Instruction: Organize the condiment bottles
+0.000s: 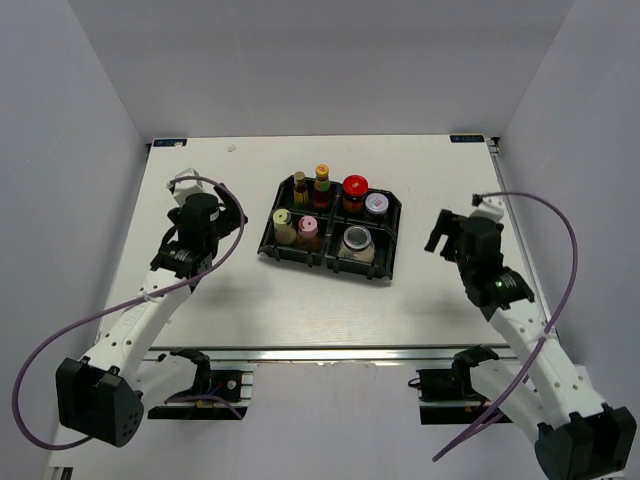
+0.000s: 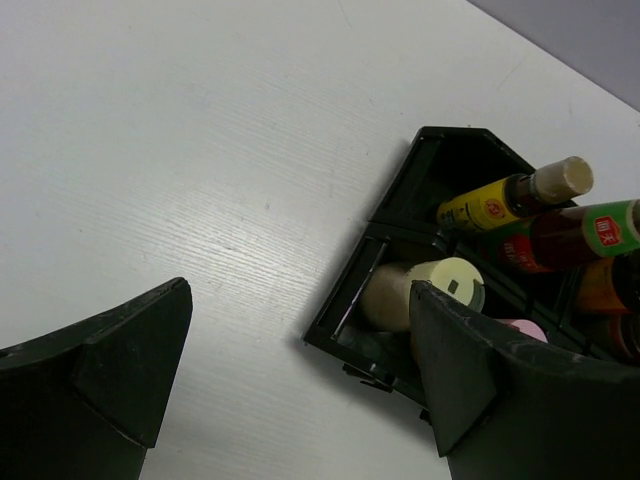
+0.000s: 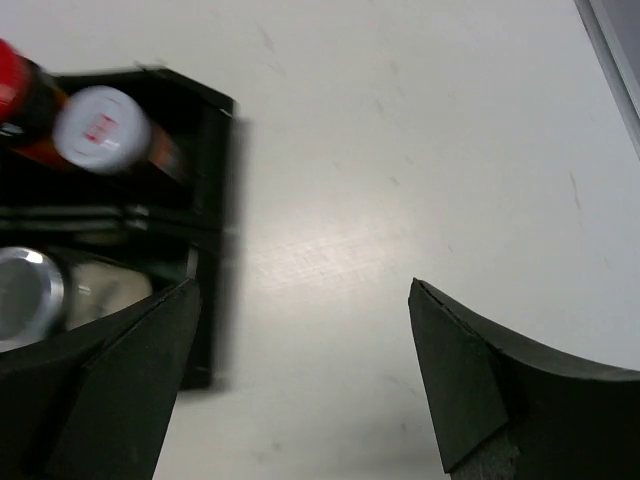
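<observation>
All seven condiment bottles stand in the black tray (image 1: 392, 240). At the back are two slim dark bottles (image 1: 300, 187) (image 1: 322, 183), a red-lidded jar (image 1: 354, 188) and a silver-lidded jar (image 1: 375, 204). In front are a cream bottle (image 1: 284, 225), a pink-capped bottle (image 1: 308, 230) and a clear glass jar (image 1: 357, 243). My left gripper (image 1: 230, 210) is open and empty, left of the tray; its view (image 2: 300, 370) shows the cream bottle (image 2: 440, 285) and a slim bottle (image 2: 510, 195). My right gripper (image 1: 438, 235) is open and empty, right of the tray; its view (image 3: 300, 370) shows the silver-lidded jar (image 3: 100, 128) and glass jar (image 3: 30, 290).
The tray's left corner (image 2: 345, 310) lies close to my left fingers, and its right wall (image 3: 215, 200) close to my right fingers. White walls enclose the table on three sides. Purple cables loop from both arms.
</observation>
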Controlling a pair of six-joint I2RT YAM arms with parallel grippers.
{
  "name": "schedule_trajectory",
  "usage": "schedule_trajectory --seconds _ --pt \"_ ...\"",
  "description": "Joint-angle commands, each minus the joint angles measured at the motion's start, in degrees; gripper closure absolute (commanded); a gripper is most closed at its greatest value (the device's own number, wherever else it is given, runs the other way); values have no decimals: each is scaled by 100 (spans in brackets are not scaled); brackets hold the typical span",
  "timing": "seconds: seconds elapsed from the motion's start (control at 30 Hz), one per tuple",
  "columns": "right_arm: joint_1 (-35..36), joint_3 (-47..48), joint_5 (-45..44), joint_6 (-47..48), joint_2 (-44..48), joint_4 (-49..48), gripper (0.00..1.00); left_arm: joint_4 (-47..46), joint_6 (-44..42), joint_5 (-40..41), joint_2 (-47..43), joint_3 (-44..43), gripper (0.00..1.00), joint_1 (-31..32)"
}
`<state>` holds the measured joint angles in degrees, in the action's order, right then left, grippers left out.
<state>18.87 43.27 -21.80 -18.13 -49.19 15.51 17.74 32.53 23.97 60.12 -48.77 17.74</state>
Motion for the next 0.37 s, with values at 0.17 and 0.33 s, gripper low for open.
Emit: schedule_trajectory --seconds 0.17,0.33 --pt "-103 -354 -1362 -964 1219 294 11 2 183 310 -298 228 2 -25" --pt "-94 -240 -1221 -964 1017 462 11 37 218 574 -623 289 2 -25"
